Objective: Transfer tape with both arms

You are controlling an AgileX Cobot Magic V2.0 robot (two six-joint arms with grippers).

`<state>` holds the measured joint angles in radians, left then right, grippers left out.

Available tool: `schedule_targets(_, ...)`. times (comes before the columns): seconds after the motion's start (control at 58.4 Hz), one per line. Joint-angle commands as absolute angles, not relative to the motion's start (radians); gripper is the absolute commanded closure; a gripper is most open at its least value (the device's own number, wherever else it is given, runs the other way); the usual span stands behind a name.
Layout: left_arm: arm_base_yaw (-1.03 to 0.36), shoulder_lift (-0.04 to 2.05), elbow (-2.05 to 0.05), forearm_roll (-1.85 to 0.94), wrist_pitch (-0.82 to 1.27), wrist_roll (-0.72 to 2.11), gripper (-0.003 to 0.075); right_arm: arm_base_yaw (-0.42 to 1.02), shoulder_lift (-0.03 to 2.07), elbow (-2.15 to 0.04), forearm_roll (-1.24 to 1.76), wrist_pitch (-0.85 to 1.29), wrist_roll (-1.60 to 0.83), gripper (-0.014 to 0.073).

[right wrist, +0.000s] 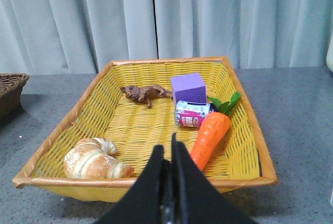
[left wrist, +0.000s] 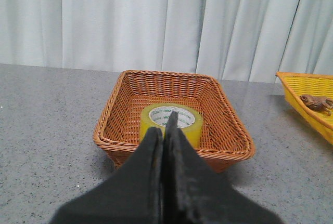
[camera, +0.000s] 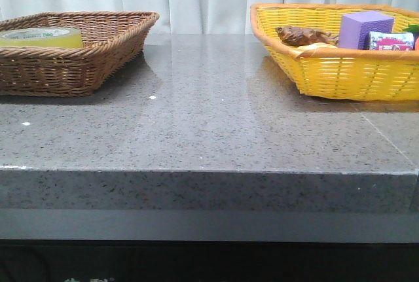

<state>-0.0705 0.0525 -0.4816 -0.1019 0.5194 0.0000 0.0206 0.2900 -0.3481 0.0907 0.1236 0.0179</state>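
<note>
The tape [camera: 42,36], a wide yellow roll with a white core printed in green, lies flat in the brown wicker basket [camera: 98,53] at the far left of the table. In the left wrist view the tape [left wrist: 182,121] sits in the middle of that basket [left wrist: 229,130]. My left gripper [left wrist: 163,125] is shut and empty, held back from the basket's near rim and in line with the tape. My right gripper [right wrist: 167,148] is shut and empty, just short of the near rim of the yellow basket [right wrist: 244,130]. Neither gripper shows in the front view.
The yellow basket [camera: 340,72] stands at the far right and holds a purple block [right wrist: 189,87], a small can [right wrist: 191,115], a toy carrot [right wrist: 209,137], a croissant [right wrist: 93,158] and a brown toy animal [right wrist: 144,93]. Grey stone tabletop [camera: 209,118] lies between the baskets; white curtain behind.
</note>
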Motion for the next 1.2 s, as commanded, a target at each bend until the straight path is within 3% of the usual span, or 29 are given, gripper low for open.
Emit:
schedule_targets(0.0, -0.068, 0.067, -0.507, -0.113, 0.451, 0.000, 0.0740, 0.015, 0.297, -0.373, 0.082, 0.033, 0.015, 0.0643)
schedule_targets(0.274, -0.066, 0.042, -0.474, -0.092, 0.453, 0.000, 0.0740, 0.015, 0.297, -0.373, 0.082, 0.033, 0.015, 0.0643)
schedule_targets(0.513, -0.062, -0.025, -0.301, -0.068, 0.428, 0.000, 0.0740, 0.015, 0.297, -0.373, 0.082, 0.034, 0.015, 0.0643)
schedule_targets(0.941, -0.062, -0.025, 0.013, -0.068, 0.144, 0.000, 0.0740, 0.015, 0.297, -0.373, 0.082, 0.034, 0.015, 0.0643)
schedule_targets(1.181, -0.062, -0.025, 0.049, -0.068, 0.086, 0.000, 0.0740, 0.015, 0.297, -0.373, 0.082, 0.034, 0.015, 0.0643)
